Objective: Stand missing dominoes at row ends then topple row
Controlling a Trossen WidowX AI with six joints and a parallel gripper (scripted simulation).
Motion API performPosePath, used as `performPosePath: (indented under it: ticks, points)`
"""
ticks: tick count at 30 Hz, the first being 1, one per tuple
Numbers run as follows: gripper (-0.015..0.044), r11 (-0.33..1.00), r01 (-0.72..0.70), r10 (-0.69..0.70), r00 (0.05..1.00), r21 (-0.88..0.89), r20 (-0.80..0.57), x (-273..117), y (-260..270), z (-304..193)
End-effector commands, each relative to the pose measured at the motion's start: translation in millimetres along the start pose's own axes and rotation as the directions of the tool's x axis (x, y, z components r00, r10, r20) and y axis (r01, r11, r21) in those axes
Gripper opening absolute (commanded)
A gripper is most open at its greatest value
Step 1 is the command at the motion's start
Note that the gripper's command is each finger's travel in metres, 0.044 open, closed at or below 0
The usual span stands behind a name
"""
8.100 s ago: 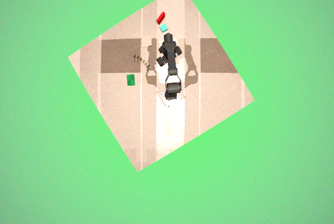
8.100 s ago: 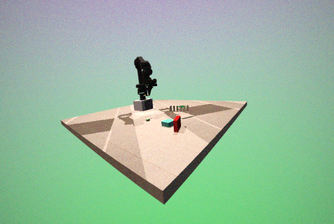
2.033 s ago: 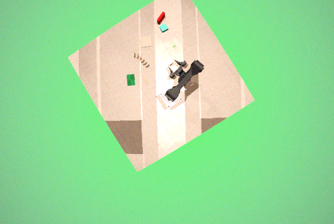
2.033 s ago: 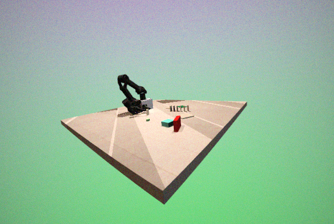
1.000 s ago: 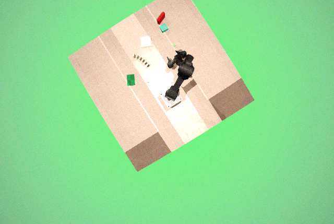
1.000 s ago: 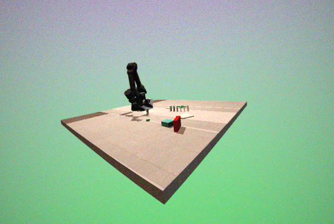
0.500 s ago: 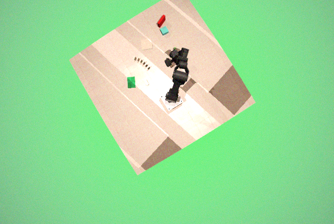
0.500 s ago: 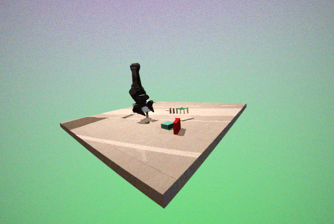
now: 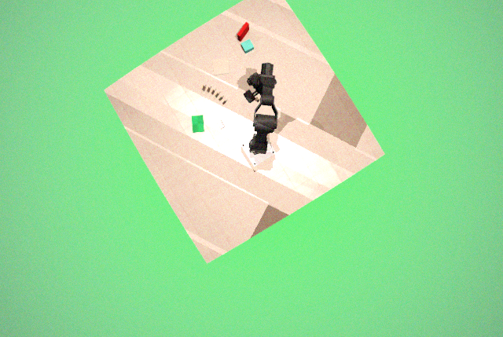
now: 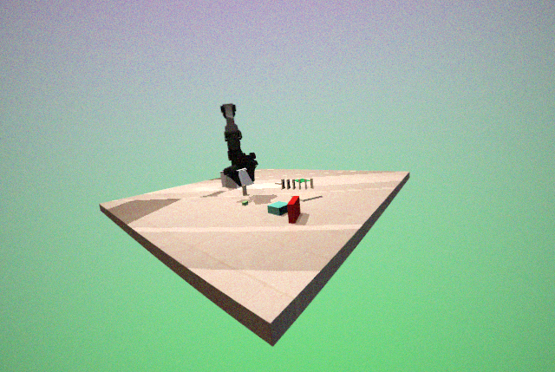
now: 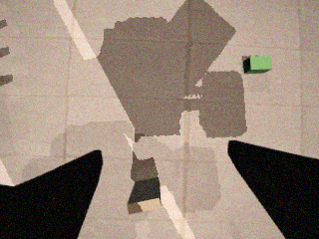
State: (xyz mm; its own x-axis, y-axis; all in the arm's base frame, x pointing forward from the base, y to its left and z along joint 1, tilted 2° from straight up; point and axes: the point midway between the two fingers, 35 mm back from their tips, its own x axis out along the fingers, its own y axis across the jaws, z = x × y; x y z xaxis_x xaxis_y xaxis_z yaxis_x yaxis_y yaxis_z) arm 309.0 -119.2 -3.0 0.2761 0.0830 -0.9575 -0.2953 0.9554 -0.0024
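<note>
Several tan dominoes (image 9: 213, 91) (image 10: 288, 184) stand upright in an evenly spaced row; three of their tops show at the left edge of the wrist view. A separate domino (image 10: 244, 190) (image 11: 145, 190) stands upright by the arm, away from the row. My gripper (image 11: 166, 151) is open and empty, tilted down above this domino. In the wrist view the domino shows below the line of the fingertips, nearer the left finger, and no contact shows. A small pale thing (image 9: 222, 124) lies in bright light between row and arm base; its shape is unclear.
A small green block (image 10: 244, 203) (image 11: 260, 64) lies beyond the separate domino. A teal block (image 9: 247, 45) (image 10: 277, 208) and an upright red block (image 9: 243, 31) (image 10: 294, 209) are farther out. A flat pale plate (image 9: 221, 66) and a green square (image 9: 197, 123) lie on opposite sides of the row.
</note>
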Motion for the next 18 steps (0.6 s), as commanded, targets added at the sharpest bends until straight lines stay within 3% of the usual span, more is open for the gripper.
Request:
performPosePath:
  ticks: [1,14,18]
  points:
    - [0.044,0.99,-0.004,-0.038,0.954,-0.14,-0.298,-51,23,-18]
    - [0.044,0.99,-0.004,-0.038,0.954,-0.14,-0.298,-51,23,-18]
    - [0.044,0.99,-0.004,-0.038,0.954,-0.14,-0.298,-24,21,-25]
